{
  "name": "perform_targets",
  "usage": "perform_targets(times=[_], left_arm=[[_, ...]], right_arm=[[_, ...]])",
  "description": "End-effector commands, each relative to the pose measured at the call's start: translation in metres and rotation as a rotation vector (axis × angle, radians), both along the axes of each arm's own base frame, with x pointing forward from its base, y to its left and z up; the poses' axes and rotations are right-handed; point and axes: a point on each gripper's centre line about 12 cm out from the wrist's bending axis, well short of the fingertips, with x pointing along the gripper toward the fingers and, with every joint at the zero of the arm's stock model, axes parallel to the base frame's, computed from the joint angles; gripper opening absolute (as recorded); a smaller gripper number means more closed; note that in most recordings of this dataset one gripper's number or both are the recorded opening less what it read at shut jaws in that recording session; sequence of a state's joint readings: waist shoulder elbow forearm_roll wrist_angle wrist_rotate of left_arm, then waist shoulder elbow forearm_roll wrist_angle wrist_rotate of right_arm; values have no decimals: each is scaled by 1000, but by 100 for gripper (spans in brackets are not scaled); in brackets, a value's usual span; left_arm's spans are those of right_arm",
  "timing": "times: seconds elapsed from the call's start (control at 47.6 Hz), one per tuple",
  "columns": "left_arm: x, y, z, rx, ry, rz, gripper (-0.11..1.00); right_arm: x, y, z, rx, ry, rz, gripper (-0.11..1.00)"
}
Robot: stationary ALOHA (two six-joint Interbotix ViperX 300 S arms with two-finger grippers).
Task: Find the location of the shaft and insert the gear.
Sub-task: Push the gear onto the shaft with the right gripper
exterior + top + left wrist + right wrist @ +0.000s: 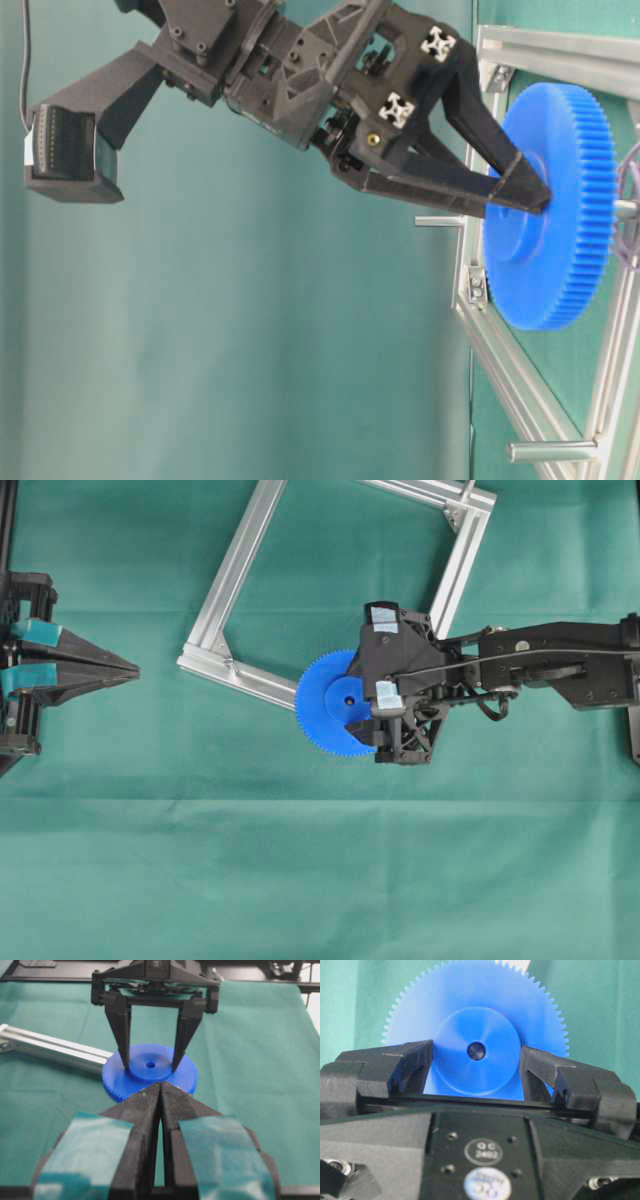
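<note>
Pressed-together left gripper point(161, 1092) fingers sit idle; beyond, right gripper point(151, 1064) grasps the blue gear's point(150, 1075) hub, beside the aluminium frame point(232, 580) on green cloth point(300, 880).

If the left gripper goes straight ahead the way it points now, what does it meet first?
Probably the right gripper's body or wrist, directly ahead of the shut left gripper; the gear is held lower down.

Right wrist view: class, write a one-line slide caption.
Right gripper clasps the blue gear by its hub.
</note>
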State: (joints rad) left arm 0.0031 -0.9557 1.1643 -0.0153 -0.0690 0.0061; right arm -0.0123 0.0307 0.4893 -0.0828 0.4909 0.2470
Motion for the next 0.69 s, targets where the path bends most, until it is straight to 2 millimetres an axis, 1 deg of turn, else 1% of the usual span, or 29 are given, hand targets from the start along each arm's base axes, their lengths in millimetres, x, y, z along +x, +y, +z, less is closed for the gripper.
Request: perform_targets(times=[0.0, 0.357, 0.672], left_arm=[[3, 0, 8, -4, -17, 2, 1], [3, 0, 8, -12, -17, 2, 1], [3, 0, 8, -11, -17, 2, 1]], right_arm=[[-3, -4, 0, 9, 0, -17, 70], [-6, -15, -1, 17, 6, -53, 70], [-5, -11, -1, 65, 4, -77, 70]])
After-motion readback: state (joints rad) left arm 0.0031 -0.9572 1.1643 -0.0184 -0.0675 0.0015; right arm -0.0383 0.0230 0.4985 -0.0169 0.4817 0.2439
